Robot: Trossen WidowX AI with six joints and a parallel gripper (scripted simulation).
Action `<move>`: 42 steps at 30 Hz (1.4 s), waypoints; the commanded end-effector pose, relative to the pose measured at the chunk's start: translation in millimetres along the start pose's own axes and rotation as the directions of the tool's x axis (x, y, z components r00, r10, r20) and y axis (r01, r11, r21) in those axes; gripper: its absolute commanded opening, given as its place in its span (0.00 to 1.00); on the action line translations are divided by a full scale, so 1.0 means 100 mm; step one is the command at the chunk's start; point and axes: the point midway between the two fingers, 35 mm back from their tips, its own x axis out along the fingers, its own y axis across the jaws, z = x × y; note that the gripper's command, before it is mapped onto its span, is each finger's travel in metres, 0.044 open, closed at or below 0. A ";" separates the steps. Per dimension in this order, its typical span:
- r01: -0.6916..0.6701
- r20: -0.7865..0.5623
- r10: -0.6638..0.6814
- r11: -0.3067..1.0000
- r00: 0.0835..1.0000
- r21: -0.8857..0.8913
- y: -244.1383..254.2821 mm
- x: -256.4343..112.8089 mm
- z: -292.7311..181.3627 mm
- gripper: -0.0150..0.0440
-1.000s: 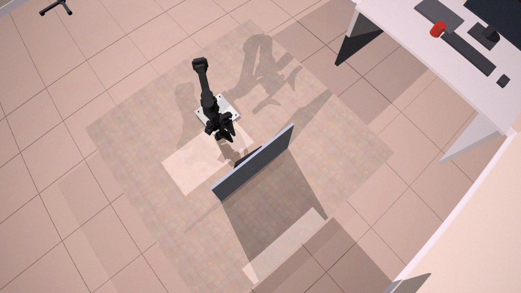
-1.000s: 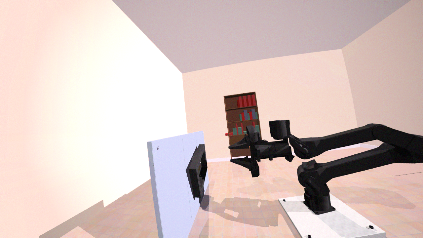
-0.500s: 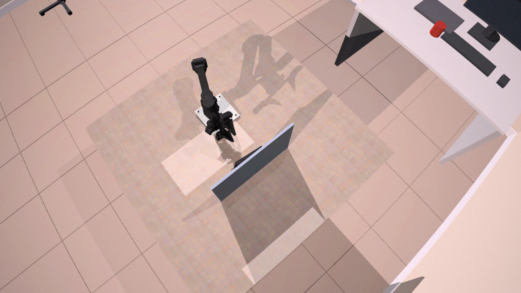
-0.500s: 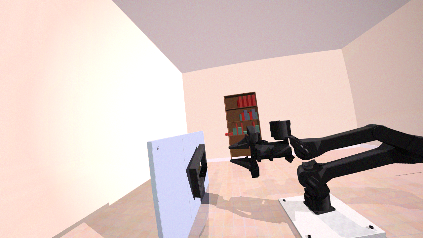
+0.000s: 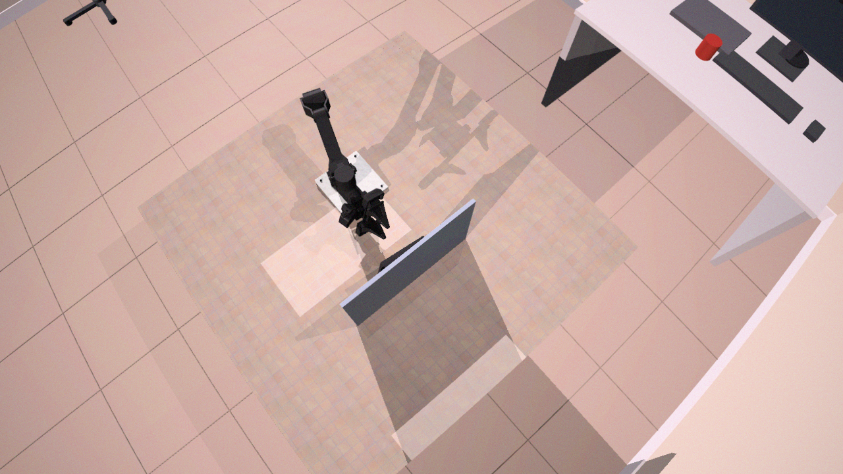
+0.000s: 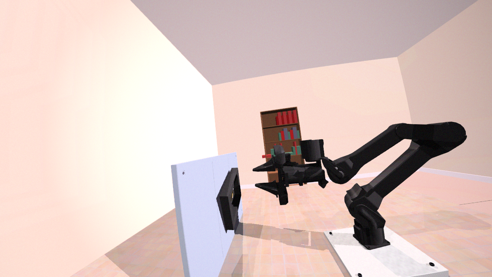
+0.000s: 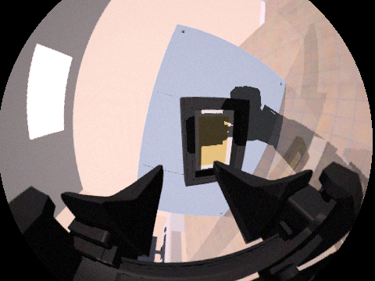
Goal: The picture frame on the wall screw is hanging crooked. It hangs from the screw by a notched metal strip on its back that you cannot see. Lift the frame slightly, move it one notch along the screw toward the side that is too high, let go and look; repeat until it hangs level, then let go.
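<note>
A dark picture frame [image 5: 393, 259] [image 6: 225, 210] [image 7: 203, 103] with a yellowish picture hangs on the pale blue upright panel [image 5: 412, 270] [image 6: 199, 220] [image 7: 168, 129]. It hangs crooked: in the exterior view the end nearer that camera sits lower and the far end higher. In the sideways wrist view the high end is at the top, closer to the panel's upper edge. My gripper [image 5: 386, 232] [image 6: 254, 177] [image 7: 188, 167] is open and empty, in front of the frame and clear of it. The notched strip is hidden behind the frame; I cannot see the screw.
The arm stands on a white base plate [image 5: 330, 189] [image 6: 409, 253]. The arm's shadow falls across the panel and frame in the wrist view. A white desk [image 5: 654, 44] with a red cup [image 5: 708, 47] stands off to one side. A bookshelf [image 6: 270, 120] is in the background.
</note>
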 end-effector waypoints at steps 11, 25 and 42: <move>0.001 0.004 -0.001 1.000 1.000 -0.001 -0.07 0.40 -0.04 0.69; 0.001 0.004 -0.001 1.000 1.000 -0.001 -0.07 0.40 -0.04 0.69; -0.001 0.005 0.001 1.000 1.000 -0.001 -0.05 0.63 -0.03 0.69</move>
